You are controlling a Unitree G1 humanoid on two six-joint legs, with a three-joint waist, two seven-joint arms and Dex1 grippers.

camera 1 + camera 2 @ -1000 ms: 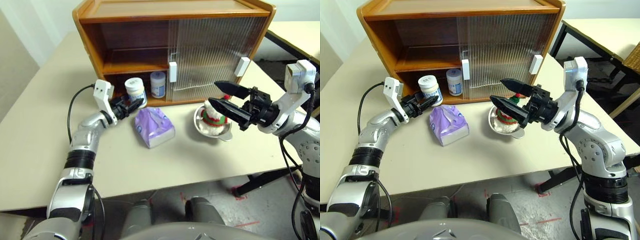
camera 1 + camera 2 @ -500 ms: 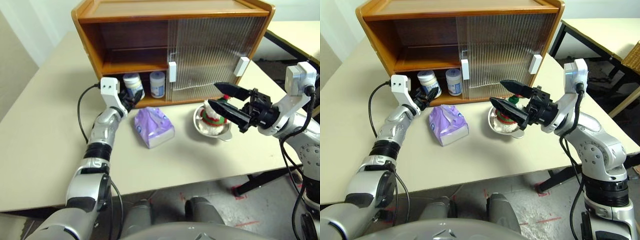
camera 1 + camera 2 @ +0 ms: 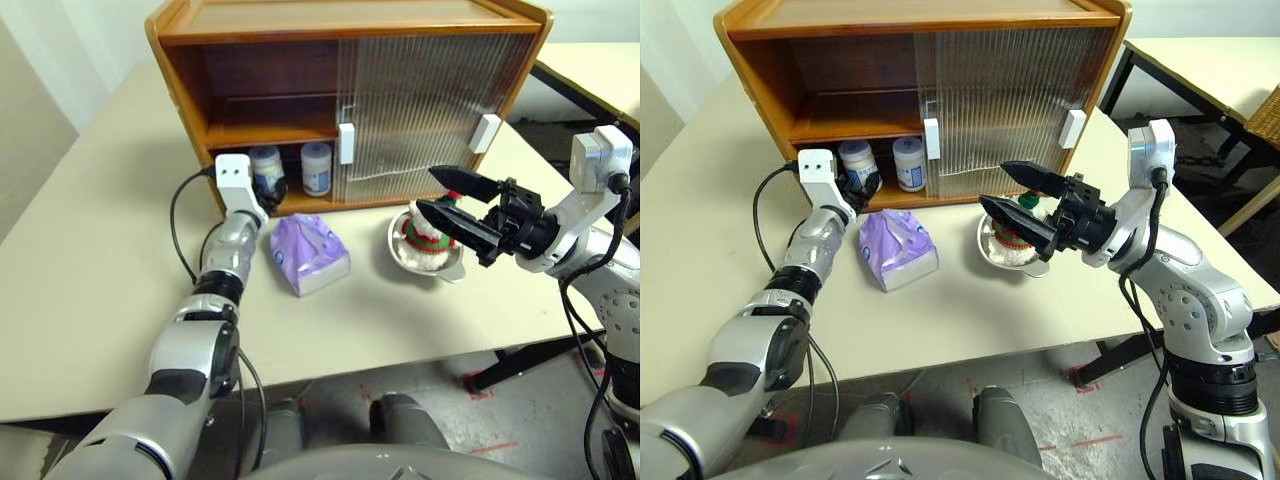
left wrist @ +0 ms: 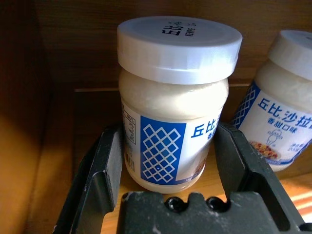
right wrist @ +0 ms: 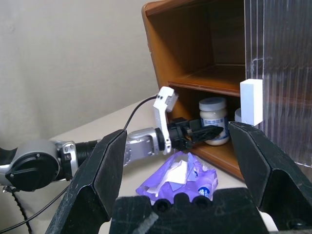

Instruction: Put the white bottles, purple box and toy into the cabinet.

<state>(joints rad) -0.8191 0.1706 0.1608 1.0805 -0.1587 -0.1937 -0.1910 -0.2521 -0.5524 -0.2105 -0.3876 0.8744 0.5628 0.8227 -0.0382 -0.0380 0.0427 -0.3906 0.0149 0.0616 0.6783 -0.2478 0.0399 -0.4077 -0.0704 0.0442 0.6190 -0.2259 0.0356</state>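
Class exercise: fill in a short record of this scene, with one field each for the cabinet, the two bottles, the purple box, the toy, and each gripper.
cabinet: left side open
held bottle: on the lower shelf, between the left gripper's jaws
second bottle: lower shelf, beside the first
purple box: on the table, before the cabinet
toy: in the metal bowl
left gripper: shut on the held bottle
right gripper: open, empty, above the toy

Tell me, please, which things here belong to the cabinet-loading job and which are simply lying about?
Job:
- two white bottles on the lower shelf, one between the left gripper's fingers
- purple box on the table
- toy
- cabinet

Lying about:
- metal bowl under the toy
- neighbouring table
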